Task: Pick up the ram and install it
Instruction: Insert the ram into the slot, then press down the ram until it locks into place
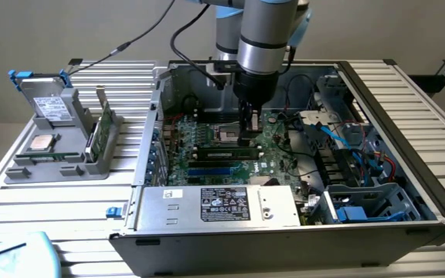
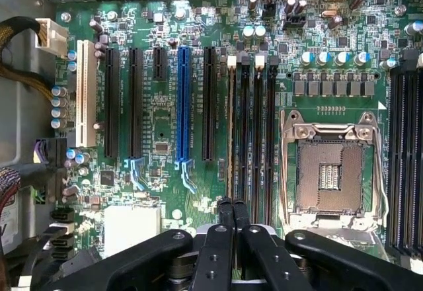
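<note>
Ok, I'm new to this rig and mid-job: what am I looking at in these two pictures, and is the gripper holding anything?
One picture comes from a camera standing off the arm. The other comes from a camera on the arm's wrist, looking down past its fingers.

The machine is a single robot arm reaching into an open computer case. Its gripper is shut with nothing between the fingers. The tips are down at the black memory slots, beside the empty processor socket. The ram appears to stand in one of those slots already.

At the exterior view's left, a grey holder on the table carries a hard drive, a processor chip and a green card with a bracket.
</note>
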### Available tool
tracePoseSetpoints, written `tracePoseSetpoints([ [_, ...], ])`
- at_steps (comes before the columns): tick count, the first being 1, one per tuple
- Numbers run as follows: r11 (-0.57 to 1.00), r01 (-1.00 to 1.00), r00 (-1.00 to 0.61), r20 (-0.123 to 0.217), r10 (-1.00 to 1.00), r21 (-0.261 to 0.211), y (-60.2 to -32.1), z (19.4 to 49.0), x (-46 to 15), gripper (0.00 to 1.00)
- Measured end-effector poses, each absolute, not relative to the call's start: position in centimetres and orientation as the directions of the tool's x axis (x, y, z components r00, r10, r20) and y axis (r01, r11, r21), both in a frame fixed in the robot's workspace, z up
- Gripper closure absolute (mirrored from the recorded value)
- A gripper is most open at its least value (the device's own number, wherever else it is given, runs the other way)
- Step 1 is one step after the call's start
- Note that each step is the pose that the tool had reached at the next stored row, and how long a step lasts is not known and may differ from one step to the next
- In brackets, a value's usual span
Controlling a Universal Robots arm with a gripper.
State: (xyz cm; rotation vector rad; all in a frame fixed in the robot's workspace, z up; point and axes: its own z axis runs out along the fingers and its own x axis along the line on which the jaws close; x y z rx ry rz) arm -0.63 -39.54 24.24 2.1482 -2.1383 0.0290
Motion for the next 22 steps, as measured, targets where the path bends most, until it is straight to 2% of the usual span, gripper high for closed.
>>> tracePoseSetpoints([
  [15,-0.001,-0.998,0.007,0.092,-0.996,0.065,-39.5,22.5,-0.6,0.9],
  [22,-0.001,-0.998,0.007,0.092,-0.996,0.065,-39.5,24.5,-0.7,0.9],
])
